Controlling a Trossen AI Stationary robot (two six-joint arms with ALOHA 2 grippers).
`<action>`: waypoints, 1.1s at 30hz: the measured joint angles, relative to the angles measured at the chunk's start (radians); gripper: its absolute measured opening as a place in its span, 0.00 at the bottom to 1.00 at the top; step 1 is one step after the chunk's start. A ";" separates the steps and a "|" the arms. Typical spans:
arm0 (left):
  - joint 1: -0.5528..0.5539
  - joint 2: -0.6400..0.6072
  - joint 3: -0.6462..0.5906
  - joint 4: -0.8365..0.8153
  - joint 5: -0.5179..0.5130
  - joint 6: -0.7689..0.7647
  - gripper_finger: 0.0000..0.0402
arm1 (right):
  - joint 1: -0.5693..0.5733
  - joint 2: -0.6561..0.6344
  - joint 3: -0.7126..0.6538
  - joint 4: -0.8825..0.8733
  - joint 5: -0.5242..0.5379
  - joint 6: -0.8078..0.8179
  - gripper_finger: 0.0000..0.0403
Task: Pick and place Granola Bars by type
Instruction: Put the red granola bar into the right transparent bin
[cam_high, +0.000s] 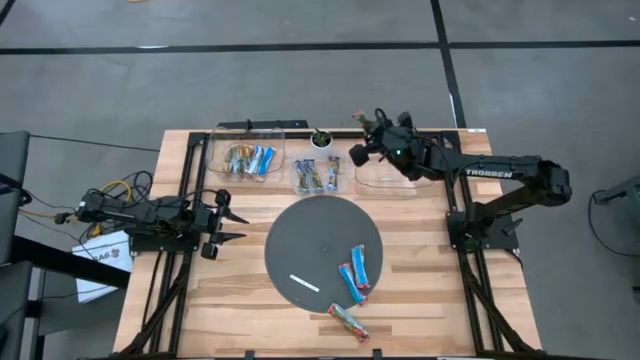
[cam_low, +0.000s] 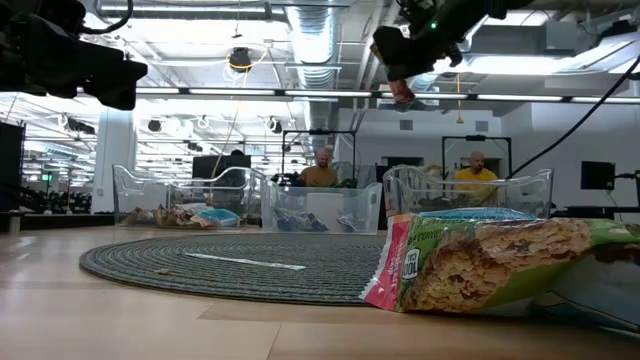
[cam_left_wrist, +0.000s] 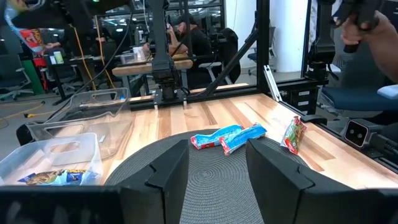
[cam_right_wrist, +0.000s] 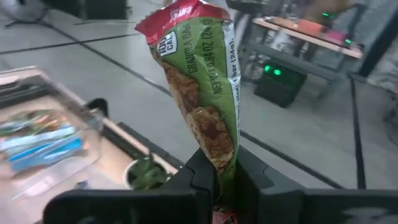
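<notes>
My right gripper (cam_high: 366, 131) is raised over the table's far edge, near a small white plant pot (cam_high: 321, 139), and is shut on a green granola bar (cam_right_wrist: 200, 93). Two bright blue bars (cam_high: 356, 272) and a thin white strip (cam_high: 304, 283) lie flat on the dark round mat (cam_high: 300, 235). Another green bar (cam_high: 348, 321) lies flat on the wood near the front edge. My left gripper (cam_high: 232, 224) waits open at the table's left, level, with nothing between its fingers (cam_left_wrist: 168, 177). My right gripper pinches the green bar by one end (cam_right_wrist: 222, 163) between its two fingers (cam_right_wrist: 198, 180). The rest of the bar sticks out past the fingertips, its red-sealed free end (cam_right_wrist: 180, 14) farthest away. The bar is lifted clear of the table and bins.
Three clear bins stand along the far side: the left one (cam_high: 248, 158) holds mixed bars, the middle one (cam_high: 318, 176) dark blue bars, and the right one (cam_high: 388, 172) shows no bars. Black frame rails run along both table sides. People sit in the room beyond the table.
</notes>
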 joint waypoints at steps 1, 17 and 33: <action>0.000 0.000 0.000 0.000 0.000 0.000 0.38 | -0.010 0.000 0.000 0.000 0.011 0.012 0.05; 0.000 0.000 0.000 0.000 0.000 0.000 0.38 | -0.158 0.010 -0.001 -0.278 -0.022 0.377 0.06; 0.000 0.000 0.000 0.000 0.000 0.000 0.38 | -0.146 0.073 -0.002 -0.582 -0.190 0.783 0.05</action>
